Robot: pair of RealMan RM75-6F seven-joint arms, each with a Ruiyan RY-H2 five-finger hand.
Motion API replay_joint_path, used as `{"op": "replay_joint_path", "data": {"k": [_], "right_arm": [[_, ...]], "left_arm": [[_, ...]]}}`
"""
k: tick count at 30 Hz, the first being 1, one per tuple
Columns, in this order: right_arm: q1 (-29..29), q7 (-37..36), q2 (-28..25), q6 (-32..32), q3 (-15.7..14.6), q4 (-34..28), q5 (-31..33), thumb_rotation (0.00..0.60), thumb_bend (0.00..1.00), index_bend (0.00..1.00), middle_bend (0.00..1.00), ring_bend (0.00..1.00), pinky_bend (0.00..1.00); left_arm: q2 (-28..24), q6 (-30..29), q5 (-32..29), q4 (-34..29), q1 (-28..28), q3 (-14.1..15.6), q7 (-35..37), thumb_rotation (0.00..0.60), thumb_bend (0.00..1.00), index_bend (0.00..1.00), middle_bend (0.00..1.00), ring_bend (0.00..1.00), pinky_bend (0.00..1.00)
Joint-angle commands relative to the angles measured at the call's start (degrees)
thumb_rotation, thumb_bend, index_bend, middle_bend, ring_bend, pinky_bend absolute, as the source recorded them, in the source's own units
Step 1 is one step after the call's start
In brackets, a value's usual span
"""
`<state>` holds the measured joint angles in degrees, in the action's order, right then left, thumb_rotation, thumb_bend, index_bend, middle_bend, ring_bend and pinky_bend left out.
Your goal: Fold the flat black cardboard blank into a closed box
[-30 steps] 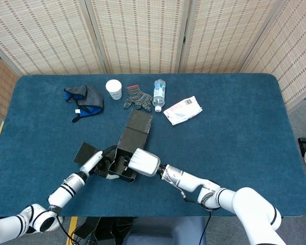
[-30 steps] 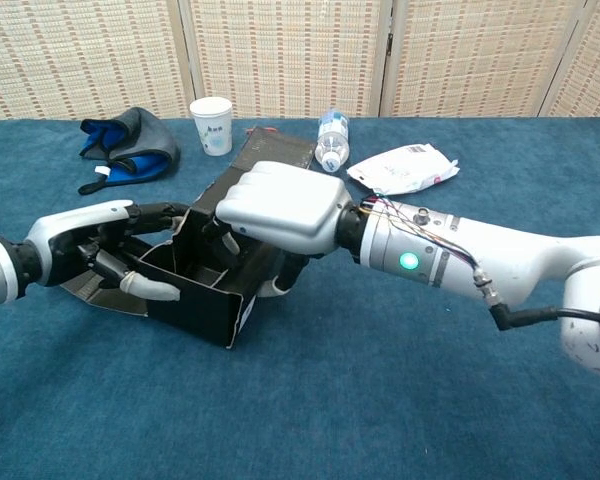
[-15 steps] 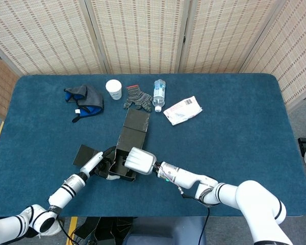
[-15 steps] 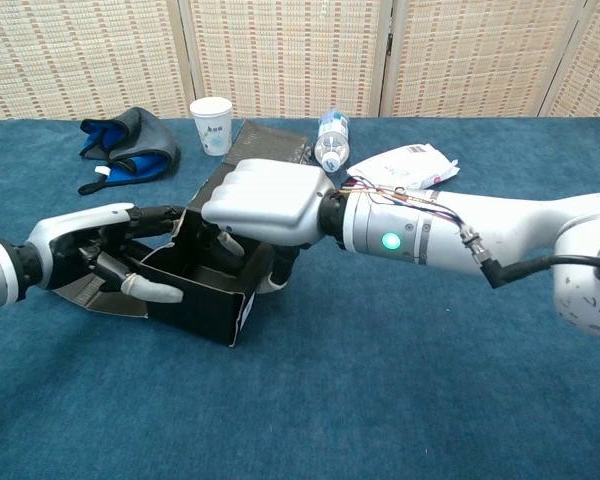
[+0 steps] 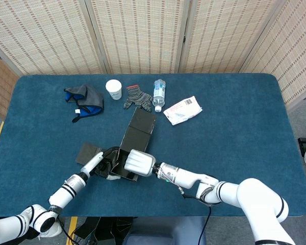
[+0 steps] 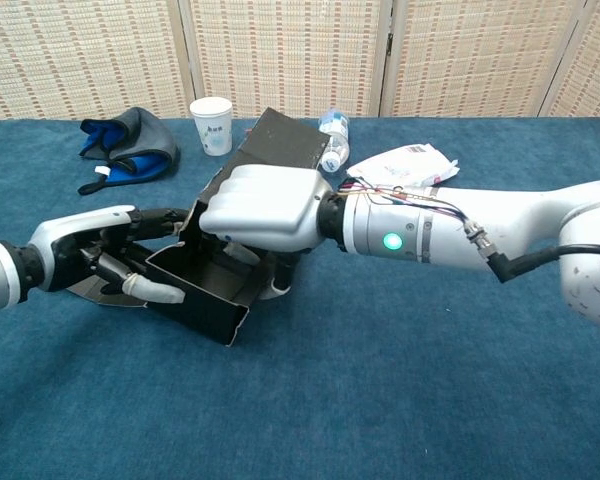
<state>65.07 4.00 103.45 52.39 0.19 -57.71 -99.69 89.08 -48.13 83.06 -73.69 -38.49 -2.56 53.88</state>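
The half-folded black box (image 6: 205,295) sits on the blue worktop (image 6: 380,400), lid flap raised. The left hand (image 6: 95,262) grasps its near-left wall; the right hand (image 6: 260,208) grips its right wall, fingers inside.

My left hand (image 6: 90,262) sits left of the box (image 6: 205,290), my right hand (image 6: 258,205) over it; cup (image 5: 113,89) and bottle (image 5: 158,94) lie behind.

I see both views bright, light even, coming from above. Shadows soft and small under black box (image 6: 215,290) and arms. Shiny white spot on right hand (image 6: 258,205). Inside of box very dark, hard for me to see. Blue bench (image 5: 234,127) sharp, no blur. Head view bends a bit at edges.
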Motion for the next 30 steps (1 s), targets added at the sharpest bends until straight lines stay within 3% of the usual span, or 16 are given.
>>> {"op": "replay_joint_path", "data": {"k": [1, 12, 19, 30], "right_arm": [[-0.01, 0.21, -0.22, 0.05, -0.17, -0.23, -0.17, 0.600, 0.44, 0.71, 0.65, 0.82, 1.00], [-0.45, 1.54, -1.09, -0.88, -0.44, -1.36, 0.44, 0.600, 0.55, 0.71, 0.62, 0.82, 1.00], [-1.22, 1.62, -1.56, -0.51, -0.14, -2.14, 1.20, 0.600, 0.56, 0.60, 0.56, 0.82, 1.00], [-0.92, 0.91, -2.30, -2.05, -0.24, -3.59, 1.60, 0.600, 0.60, 0.59, 0.59, 0.83, 1.00]], "left_arm": [[-0.04, 0.11, -0.04, -0.04, 0.01, -0.02, 0.05, 0.600, 0.09, 0.12, 0.14, 0.63, 0.89], [-0.28, 0.63, -0.15, -0.59, -0.01, -0.03, -0.09, 0.600, 0.10, 0.12, 0.14, 0.63, 0.89], [-0.59, 0.99, -0.42, -0.90, 0.01, -0.15, -0.07, 0.600, 0.09, 0.12, 0.14, 0.63, 0.89], [-1.06, 1.68, -0.93, -1.41, -0.12, -0.58, 0.23, 0.600, 0.09, 0.12, 0.14, 0.63, 0.89]]}}
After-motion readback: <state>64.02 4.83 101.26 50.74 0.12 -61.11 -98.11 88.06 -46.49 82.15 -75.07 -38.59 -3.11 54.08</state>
